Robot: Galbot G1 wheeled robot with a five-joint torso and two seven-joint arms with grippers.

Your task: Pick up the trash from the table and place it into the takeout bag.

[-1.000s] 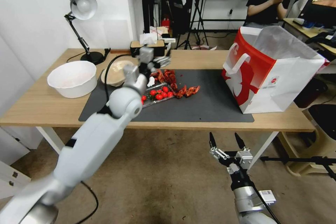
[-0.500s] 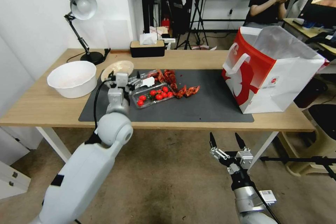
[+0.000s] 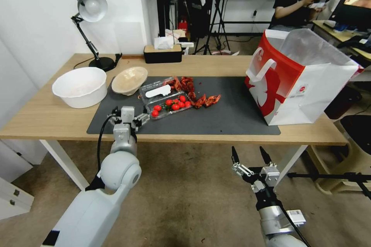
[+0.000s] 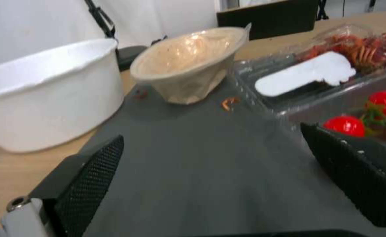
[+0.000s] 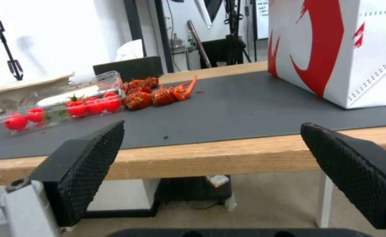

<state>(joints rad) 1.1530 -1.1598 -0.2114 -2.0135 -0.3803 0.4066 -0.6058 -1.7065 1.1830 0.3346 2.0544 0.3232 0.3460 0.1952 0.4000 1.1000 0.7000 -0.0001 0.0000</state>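
Left gripper (image 3: 129, 117) hangs wide open and empty over the mat's near edge. The beige bowl (image 3: 129, 80) sits tilted beside the white tub — light and flimsy, I'd pinch its rim.

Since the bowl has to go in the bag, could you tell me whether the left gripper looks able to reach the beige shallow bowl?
Probably yes. The left gripper hangs open over the near edge of the dark grey mat, and bare mat lies between it and the beige shallow bowl. The clear plastic tomato box sits off to one side.
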